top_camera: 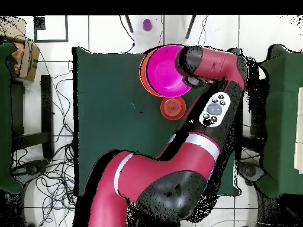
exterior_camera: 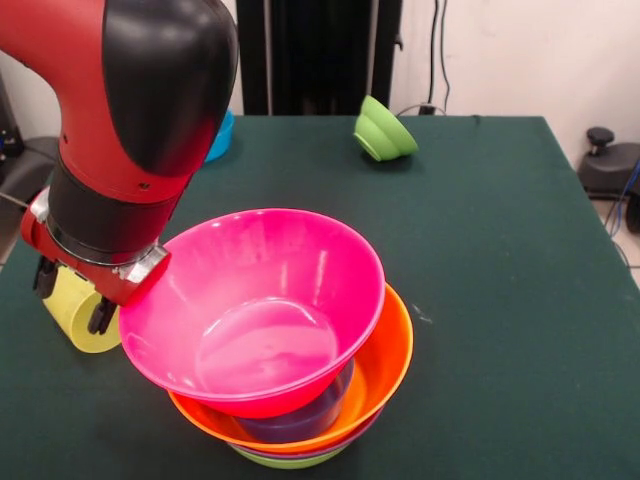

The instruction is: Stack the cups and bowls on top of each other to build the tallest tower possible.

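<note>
The tower [exterior_camera: 290,400] stands near the table's front edge: a big pink bowl [exterior_camera: 260,300] sits tilted on top, a wide orange bowl [exterior_camera: 385,370] lies under it, a purple one shows inside, and a lime-green bowl [exterior_camera: 290,461] is lowest. From above, the pink bowl [top_camera: 165,71] hides most of the orange rim [top_camera: 143,74]. Just left of the tower, my gripper [exterior_camera: 72,298] is open by the yellow cup [exterior_camera: 88,325], which lies sideways below the dark fingers [exterior_camera: 101,314]. The arm hides the gripper in the overhead view.
A lime-green bowl [exterior_camera: 384,130] rests tipped on its side near the far edge of the green table [exterior_camera: 500,250]. A blue bowl [exterior_camera: 221,136] peeks out behind the arm. A red-orange bowl [top_camera: 173,107] sits upright beside the tower.
</note>
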Available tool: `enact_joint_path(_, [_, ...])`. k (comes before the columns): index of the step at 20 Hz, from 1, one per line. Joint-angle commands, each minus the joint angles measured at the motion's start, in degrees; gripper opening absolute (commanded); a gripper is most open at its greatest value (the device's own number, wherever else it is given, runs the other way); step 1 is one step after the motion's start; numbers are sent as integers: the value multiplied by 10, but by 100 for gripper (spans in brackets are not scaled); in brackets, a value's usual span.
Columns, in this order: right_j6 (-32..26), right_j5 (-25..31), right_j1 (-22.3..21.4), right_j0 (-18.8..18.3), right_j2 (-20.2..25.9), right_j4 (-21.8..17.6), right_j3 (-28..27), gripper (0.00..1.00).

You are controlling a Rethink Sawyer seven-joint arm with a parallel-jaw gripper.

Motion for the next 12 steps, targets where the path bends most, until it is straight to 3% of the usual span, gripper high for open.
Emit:
enact_joint_path(1, [55,29,-8,7,46,-9,15,100])
enact_joint_path(4, [42,11,-29,4,59,-10,48,100])
enact_joint_path(9, [-34,-88,-181,-9,118,-16,260,100])
enact_joint_path(12, [-62,-131,-247,-30,145,-17,345,100])
